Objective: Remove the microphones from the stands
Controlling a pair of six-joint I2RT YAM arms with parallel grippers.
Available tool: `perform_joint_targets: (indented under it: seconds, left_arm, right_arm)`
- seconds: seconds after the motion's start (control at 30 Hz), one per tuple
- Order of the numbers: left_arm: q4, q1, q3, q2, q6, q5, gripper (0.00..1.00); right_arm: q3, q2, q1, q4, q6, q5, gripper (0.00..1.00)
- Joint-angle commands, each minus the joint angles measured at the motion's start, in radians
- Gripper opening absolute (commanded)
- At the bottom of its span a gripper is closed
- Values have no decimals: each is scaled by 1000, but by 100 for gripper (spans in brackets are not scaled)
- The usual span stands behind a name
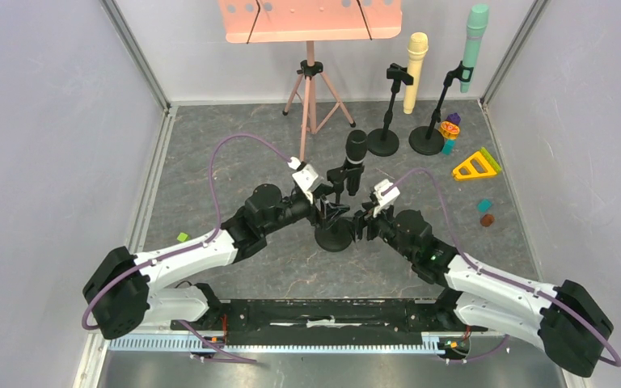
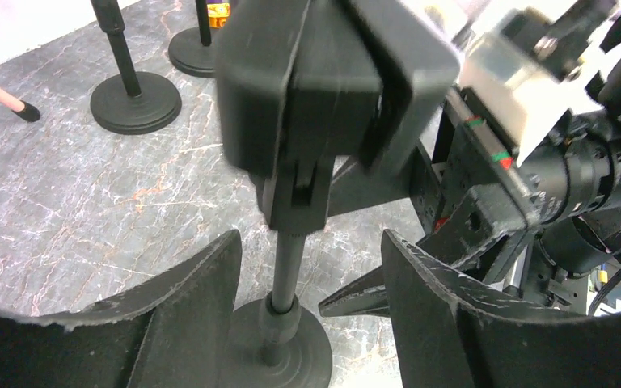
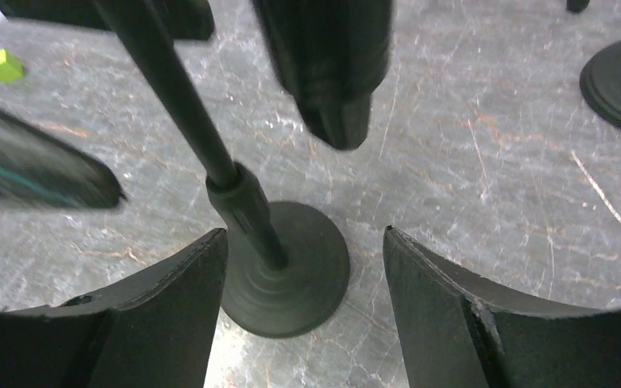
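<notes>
Shows the black microphone (image 1: 356, 155) seated in the clip (image 2: 331, 81) of its stand (image 1: 334, 236), head uppermost, at the middle of the grey worktop (image 1: 210, 145). Places the left gripper (image 1: 327, 212) just left of the stand pole, spread wide, with the pole between its fingers (image 2: 202, 291) in the left wrist view and touching neither. Puts the right gripper (image 1: 362, 223) just right of the pole, likewise wide apart, with the stand's round base and the microphone's lower end framed between its fingers (image 3: 445, 307) in the right wrist view. Leaves a yellow microphone (image 1: 415, 69) and a green microphone (image 1: 475, 44) by two other black stands (image 1: 383, 144) at the back, near a pink music stand (image 1: 310, 20).
</notes>
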Motion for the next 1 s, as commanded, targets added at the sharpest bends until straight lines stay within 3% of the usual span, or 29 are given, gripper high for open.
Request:
perform_joint_targets:
  seconds: [0.0, 0.17, 0.5, 0.63, 0.73, 0.97]
  left_arm:
    - [-28, 1, 46, -18, 1, 10, 72]
    - [-36, 0, 50, -29, 1, 15, 84]
    - [-72, 1, 52, -59, -4, 7, 85]
    - [-156, 2, 72, -94, -9, -4, 88]
    - [-211, 2, 87, -125, 16, 3, 99]
    - [-355, 2, 127, -191, 66, -13, 100]
  right_arm:
    - [116, -28, -2, -86, -10, 13, 76]
    - [193, -53, -2, -156, -10, 41, 77]
    - [268, -129, -2, -222, -40, 44, 78]
    - [342, -121, -2, -265, -68, 66, 80]
    - [389, -103, -3, -292, -84, 69, 81]
    - [492, -75, -2, -312, -95, 12, 81]
